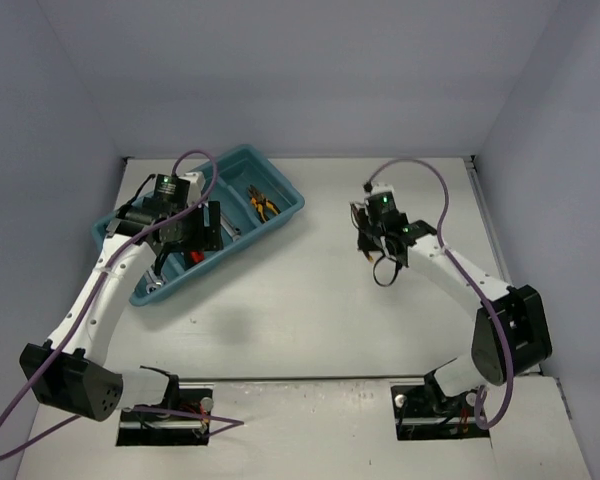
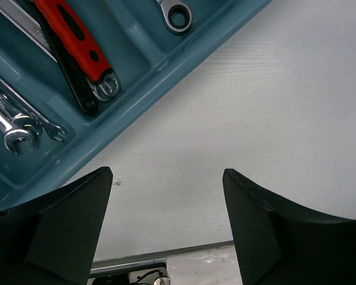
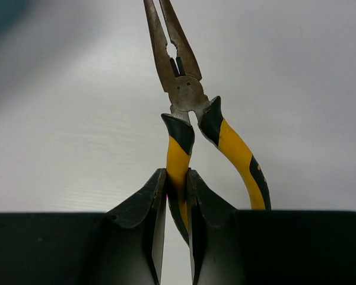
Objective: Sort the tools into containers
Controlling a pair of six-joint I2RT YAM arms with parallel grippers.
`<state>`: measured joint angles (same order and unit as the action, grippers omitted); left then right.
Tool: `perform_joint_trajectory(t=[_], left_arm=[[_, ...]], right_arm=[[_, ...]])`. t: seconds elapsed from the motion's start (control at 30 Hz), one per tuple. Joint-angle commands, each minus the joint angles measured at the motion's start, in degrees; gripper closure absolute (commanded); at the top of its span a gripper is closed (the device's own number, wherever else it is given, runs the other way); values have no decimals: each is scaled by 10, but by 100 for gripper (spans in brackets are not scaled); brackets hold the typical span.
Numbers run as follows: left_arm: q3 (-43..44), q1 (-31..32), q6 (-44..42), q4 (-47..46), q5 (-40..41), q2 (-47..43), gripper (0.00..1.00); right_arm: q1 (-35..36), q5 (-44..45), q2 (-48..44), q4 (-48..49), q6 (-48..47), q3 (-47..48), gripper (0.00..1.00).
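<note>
Two pliers, one tray: one pair gripped, the other in the tray.
The right gripper (image 3: pixel 177 178) is closed almost fully on one yellow-and-black handle of the pliers (image 3: pixel 183 89). The other handle is free and the nose points away over the table (image 3: pixel 296 71), well right of the tray (image 1: pixel 280 216). A second pair (image 1: pixel 263 203) lies in the tray's far compartment. The left gripper (image 2: pixel 166 175) stands wide apart, holding nothing, beside the tray's rim. Inside the tray there lie one red wrench (image 2: pixel 77 35), one black wrench (image 2: pixel 71 80) and, as far as the cropped view shows, four silver wrenches (image 2: pixel 15 139).
</note>
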<state>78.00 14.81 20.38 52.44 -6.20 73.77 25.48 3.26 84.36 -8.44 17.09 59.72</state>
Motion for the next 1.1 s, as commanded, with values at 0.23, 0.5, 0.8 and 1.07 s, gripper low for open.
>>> perform_joint_trajectory(t=[0.23, 0.5, 0.8, 1.07], left_arm=[[-15, -6, 3, -12, 49, -89, 28], [-37, -8, 19, 12, 76, -141, 28], [-51, -9, 19, 35, 98, -188, 28], [-47, -9, 18, 54, 100, -221, 28]], right_arm=[[89, -37, 208, 40, -133, 346, 100], [112, -88, 390, 40, -150, 605, 100], [136, -88, 513, 44, -134, 721, 87], [140, -35, 539, 47, -110, 753, 47]])
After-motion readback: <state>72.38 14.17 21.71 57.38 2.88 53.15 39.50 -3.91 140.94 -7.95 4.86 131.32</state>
